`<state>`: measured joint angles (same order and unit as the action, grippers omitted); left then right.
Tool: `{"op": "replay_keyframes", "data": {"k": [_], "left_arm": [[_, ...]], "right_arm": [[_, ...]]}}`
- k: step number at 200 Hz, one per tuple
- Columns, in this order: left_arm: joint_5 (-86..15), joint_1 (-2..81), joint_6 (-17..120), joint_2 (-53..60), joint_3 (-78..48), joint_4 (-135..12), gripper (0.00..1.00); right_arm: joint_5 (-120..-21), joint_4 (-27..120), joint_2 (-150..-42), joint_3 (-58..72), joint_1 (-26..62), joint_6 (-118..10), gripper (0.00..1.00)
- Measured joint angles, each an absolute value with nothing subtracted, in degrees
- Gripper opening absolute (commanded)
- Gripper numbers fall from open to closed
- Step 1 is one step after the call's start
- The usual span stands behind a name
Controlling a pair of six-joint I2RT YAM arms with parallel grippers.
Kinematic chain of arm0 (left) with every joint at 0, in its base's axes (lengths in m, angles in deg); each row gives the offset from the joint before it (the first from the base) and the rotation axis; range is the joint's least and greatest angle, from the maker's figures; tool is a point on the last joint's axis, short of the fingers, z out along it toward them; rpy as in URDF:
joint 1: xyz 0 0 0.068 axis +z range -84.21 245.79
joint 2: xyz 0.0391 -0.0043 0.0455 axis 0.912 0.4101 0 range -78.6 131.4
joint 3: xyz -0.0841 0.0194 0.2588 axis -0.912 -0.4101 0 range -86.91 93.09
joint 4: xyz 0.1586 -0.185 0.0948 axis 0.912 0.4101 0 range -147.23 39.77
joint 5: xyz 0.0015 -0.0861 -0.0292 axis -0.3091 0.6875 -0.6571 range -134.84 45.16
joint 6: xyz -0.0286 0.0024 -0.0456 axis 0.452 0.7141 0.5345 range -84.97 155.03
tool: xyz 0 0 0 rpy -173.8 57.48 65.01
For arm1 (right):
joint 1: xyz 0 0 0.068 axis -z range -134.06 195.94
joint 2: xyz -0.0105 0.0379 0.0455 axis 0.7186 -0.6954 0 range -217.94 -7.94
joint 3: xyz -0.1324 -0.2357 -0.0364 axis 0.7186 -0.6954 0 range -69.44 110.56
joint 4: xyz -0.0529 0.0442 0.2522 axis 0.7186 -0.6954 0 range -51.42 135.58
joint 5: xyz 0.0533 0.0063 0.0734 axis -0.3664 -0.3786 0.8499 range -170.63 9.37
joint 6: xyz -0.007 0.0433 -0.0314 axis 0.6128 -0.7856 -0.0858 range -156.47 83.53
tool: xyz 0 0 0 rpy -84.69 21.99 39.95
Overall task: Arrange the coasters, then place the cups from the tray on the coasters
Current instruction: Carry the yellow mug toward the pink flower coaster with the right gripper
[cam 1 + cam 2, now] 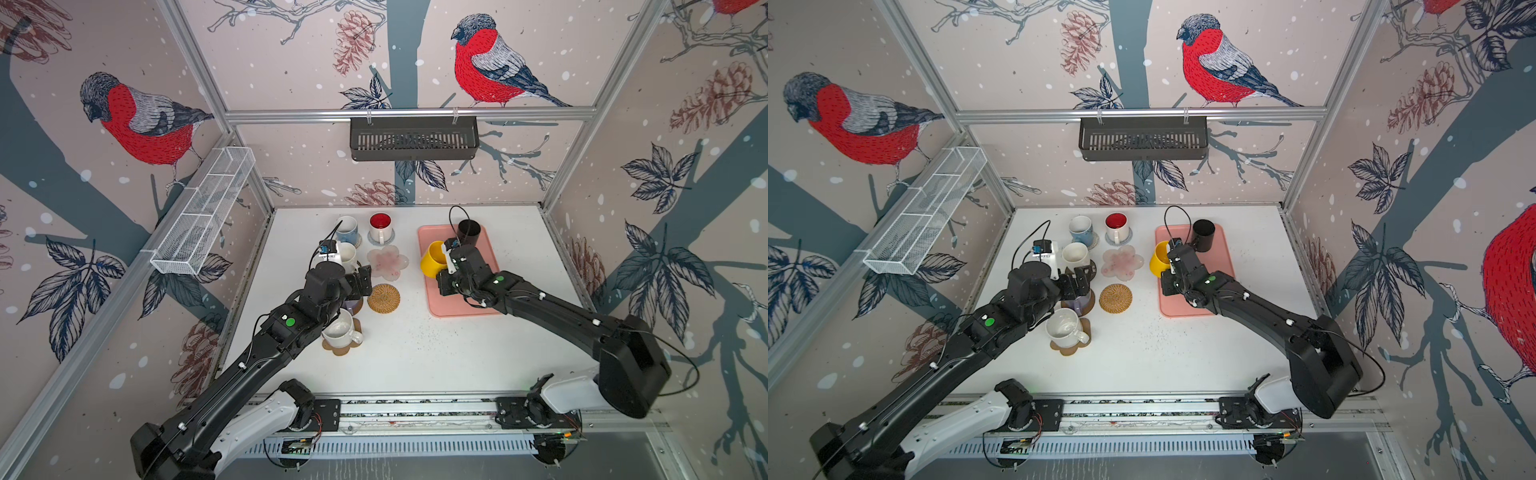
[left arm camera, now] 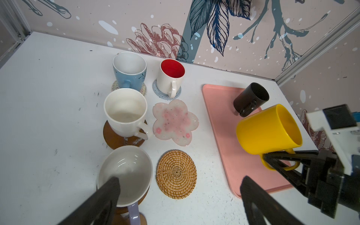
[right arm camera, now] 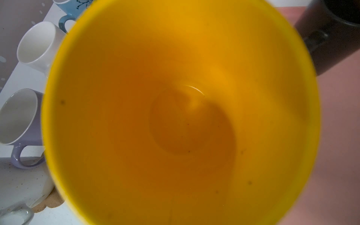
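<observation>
five mugs (image 2: 124,111) sat on coasters (image 2: 113,139); right of centre, right jaws clenched the yellow ceramic mug (image 2: 266,128) above the salmon-pink tray (image 2: 218,120), black mug (image 2: 251,97) unplaced, left jaws released.

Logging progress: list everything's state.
Yellow cup: tilted, in right gripper.
Black cup: upright on tray.
Blue cup: on beige round.
Red-lined cup: on grey round.
White cup: on brown disc.
Lavender cup: on brown coaster.
Cream cup: on cork flower.
Pink coaster: bare.
Wicker coaster: bare.
Left gripper: open.
</observation>
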<state>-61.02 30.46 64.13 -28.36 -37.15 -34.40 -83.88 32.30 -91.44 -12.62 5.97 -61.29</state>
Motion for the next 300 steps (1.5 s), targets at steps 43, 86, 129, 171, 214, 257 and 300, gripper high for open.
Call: {"op": "replay_keyframes", "data": {"k": [43, 86, 129, 171, 214, 257, 300], "left_arm": [[-63.08, 31.35, 63.04, -30.81, -34.68, -30.22, 0.96], [-64.78, 32.43, 61.57, -31.18, -34.09, -29.22, 0.97], [-65.92, 33.28, 61.49, -31.34, -34.38, -28.58, 0.97], [-66.75, 33.78, 60.04, -31.71, -34.94, -28.54, 0.96], [-67.43, 33.98, 59.80, -32.10, -36.06, -28.56, 0.96], [-67.47, 34.04, 59.63, -33.15, -36.32, -28.61, 0.96], [-67.39, 34.09, 59.61, -33.08, -36.98, -28.76, 0.96]], "right_arm": [[-84.14, 32.91, -100.40, -5.72, 3.24, -58.58, 0.02], [-84.10, 33.85, -109.87, 2.43, 1.67, -56.07, 0.01], [-84.10, 33.61, -118.19, 10.30, 0.90, -54.50, 0.01], [-84.64, 32.80, -124.29, 16.23, -0.39, -53.58, 0.01], [-84.78, 30.92, -128.82, 20.20, -0.72, -52.68, 0.01], [-86.07, 30.03, -131.90, 24.10, -0.45, -52.03, 0.01], [-86.85, 28.96, -134.41, 26.26, -0.48, -51.52, 0.00]]}}
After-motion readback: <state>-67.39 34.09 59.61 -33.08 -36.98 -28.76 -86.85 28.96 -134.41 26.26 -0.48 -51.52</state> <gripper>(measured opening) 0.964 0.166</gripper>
